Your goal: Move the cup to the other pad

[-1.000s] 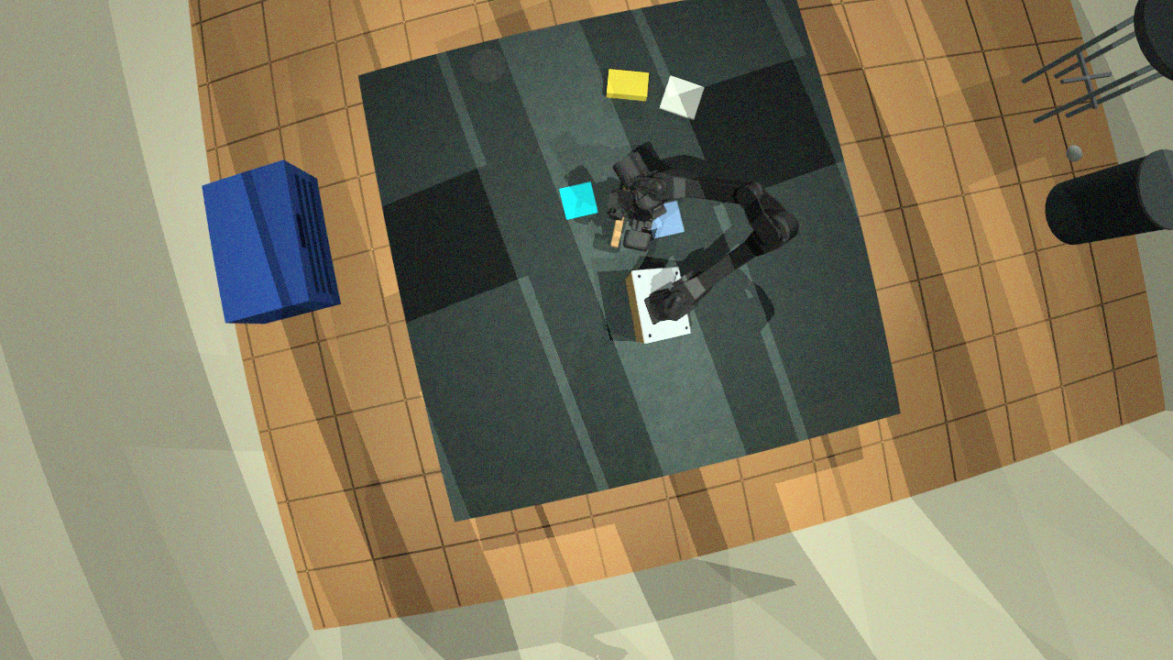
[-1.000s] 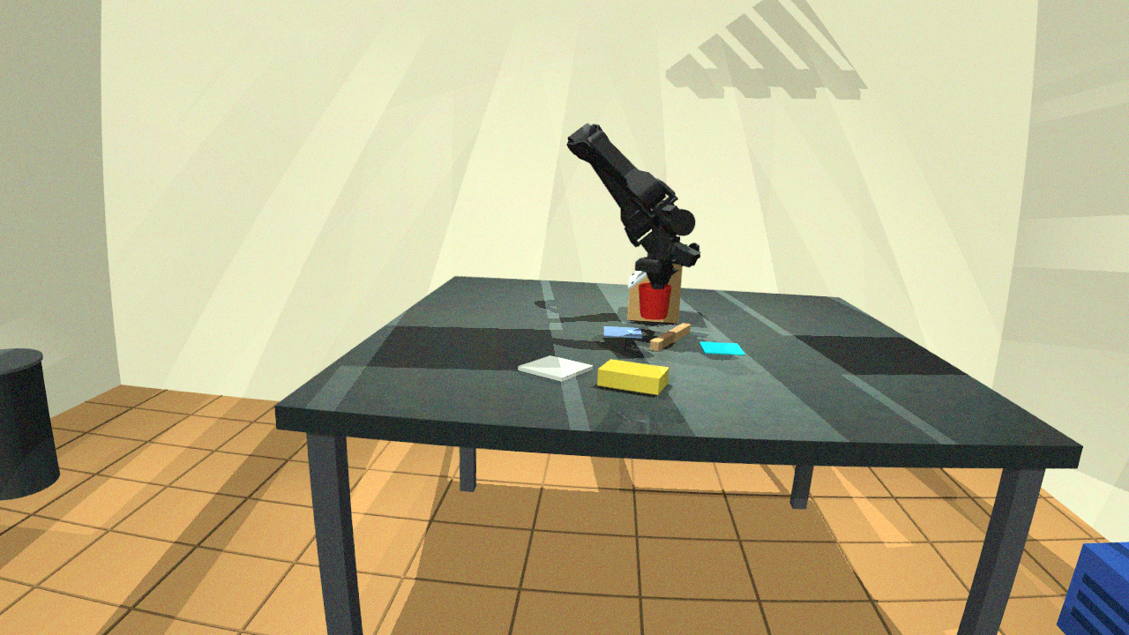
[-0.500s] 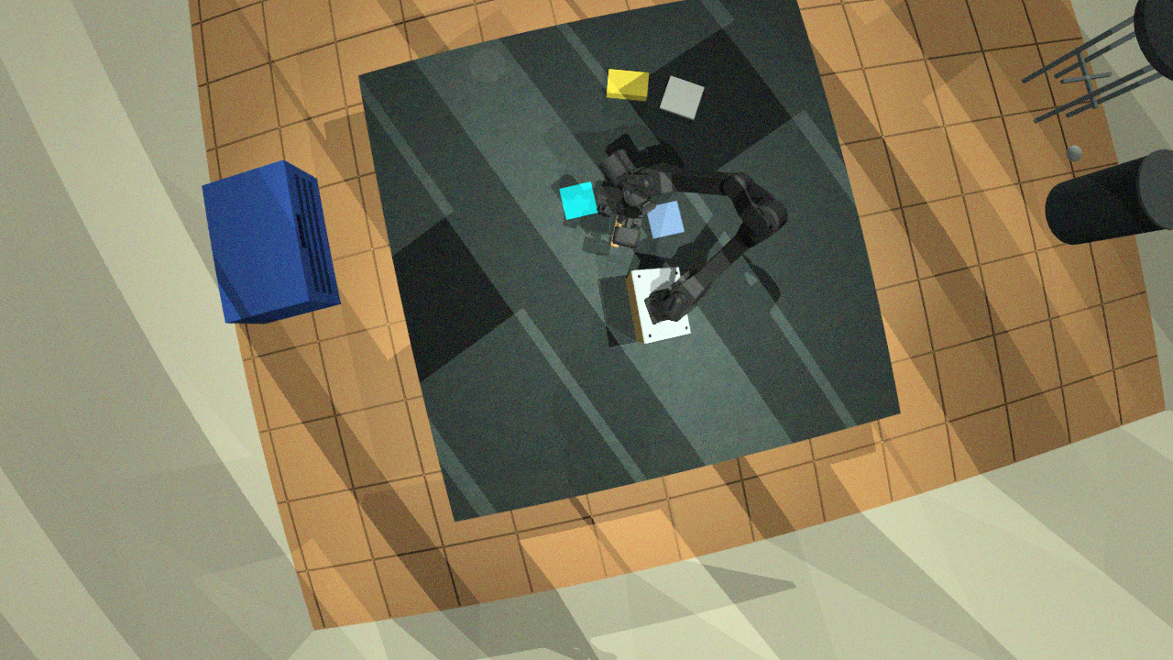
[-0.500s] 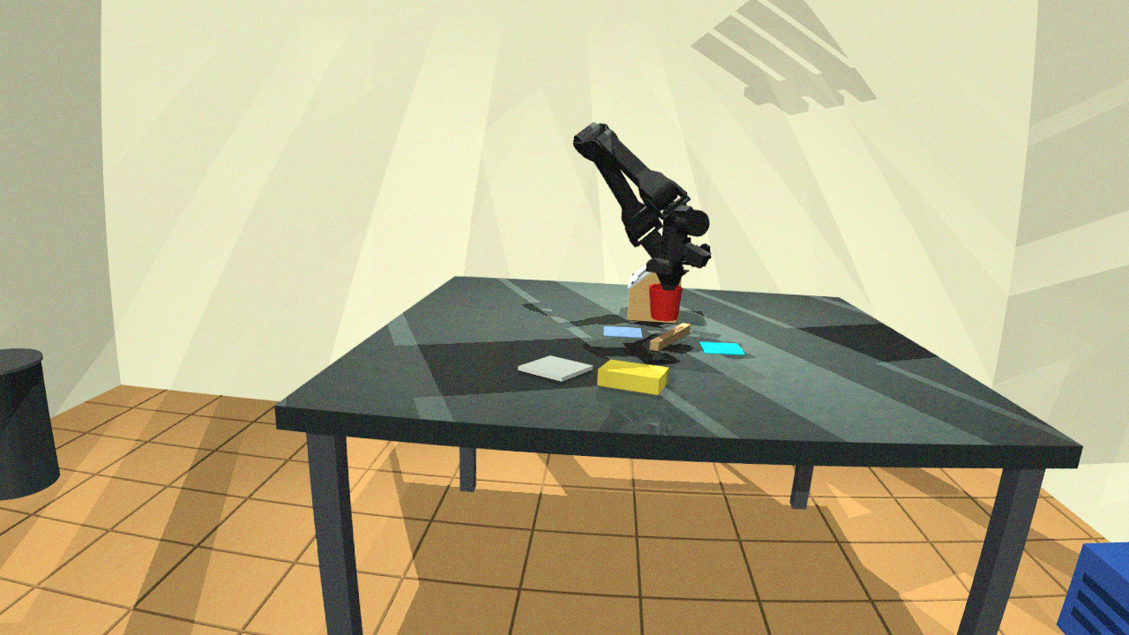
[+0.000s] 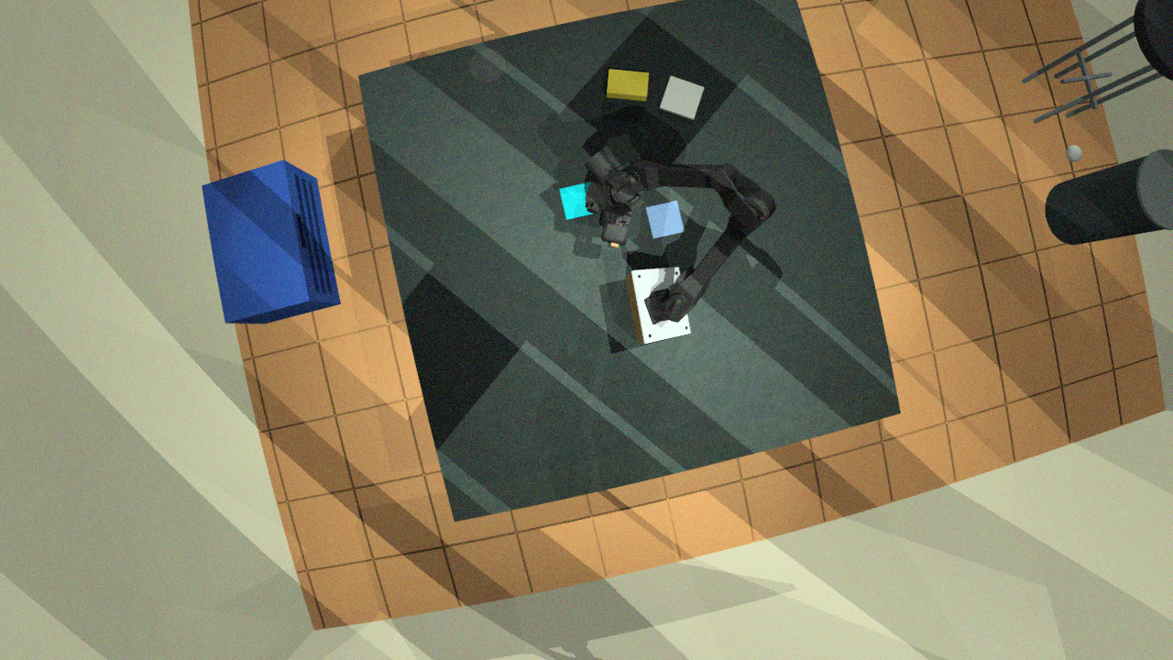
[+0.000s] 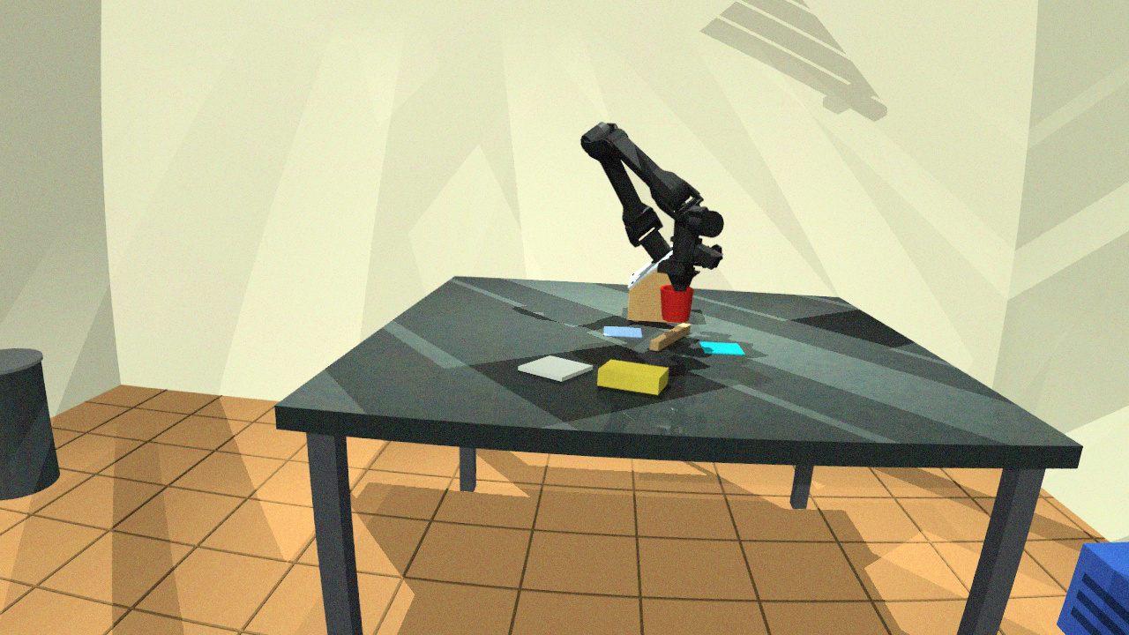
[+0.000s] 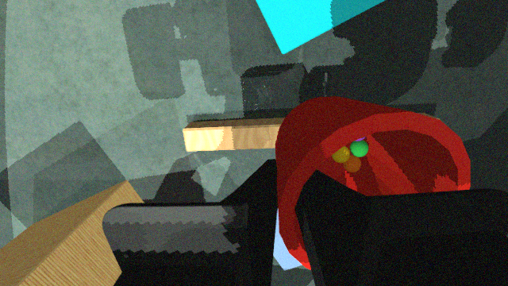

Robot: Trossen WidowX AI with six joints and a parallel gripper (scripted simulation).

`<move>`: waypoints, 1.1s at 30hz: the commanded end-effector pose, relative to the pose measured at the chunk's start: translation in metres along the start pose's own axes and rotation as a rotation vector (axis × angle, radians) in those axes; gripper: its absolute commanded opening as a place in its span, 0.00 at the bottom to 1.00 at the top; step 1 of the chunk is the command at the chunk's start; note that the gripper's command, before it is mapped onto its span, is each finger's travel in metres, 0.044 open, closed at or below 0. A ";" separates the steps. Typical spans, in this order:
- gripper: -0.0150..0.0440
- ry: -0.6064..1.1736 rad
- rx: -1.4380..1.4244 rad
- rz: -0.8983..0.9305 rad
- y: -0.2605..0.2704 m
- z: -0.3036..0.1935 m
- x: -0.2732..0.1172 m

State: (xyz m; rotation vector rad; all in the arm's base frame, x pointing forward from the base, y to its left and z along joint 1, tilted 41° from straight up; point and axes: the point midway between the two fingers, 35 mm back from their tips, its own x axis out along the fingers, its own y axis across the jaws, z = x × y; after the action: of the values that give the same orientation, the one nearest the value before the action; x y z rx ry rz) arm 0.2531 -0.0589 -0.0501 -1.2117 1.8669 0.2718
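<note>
Mid-frame above the table (image 6: 474, 370), we carry the red cup (image 6: 676, 302) clamped in our gripper (image 6: 680, 280), marbles (image 7: 351, 155) inside; lowering it onto the cyan pad (image 6: 721, 347) and releasing remain.

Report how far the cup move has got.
Done: the gripper is shut on the red cup and has it lifted off the light blue pad. In hand: the cup is in the air above the wooden stick, marbles inside. Left: reach the cyan pad, set it down, let go.
</note>
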 end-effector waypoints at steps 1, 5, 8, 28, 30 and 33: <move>0.25 -0.001 0.001 0.005 0.000 0.009 0.000; 0.25 -0.002 0.001 0.005 0.000 0.017 0.000; 0.25 -0.002 0.001 0.005 0.000 0.023 -0.001; 0.25 -0.004 0.002 0.004 -0.001 0.062 -0.002; 0.25 -0.004 0.002 0.004 -0.001 0.066 -0.002; 0.25 -0.005 0.002 0.004 -0.001 0.072 -0.002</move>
State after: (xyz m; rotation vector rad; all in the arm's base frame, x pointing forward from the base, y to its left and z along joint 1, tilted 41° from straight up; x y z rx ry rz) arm 0.2905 -0.0205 -0.0863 -1.2097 1.8630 0.2724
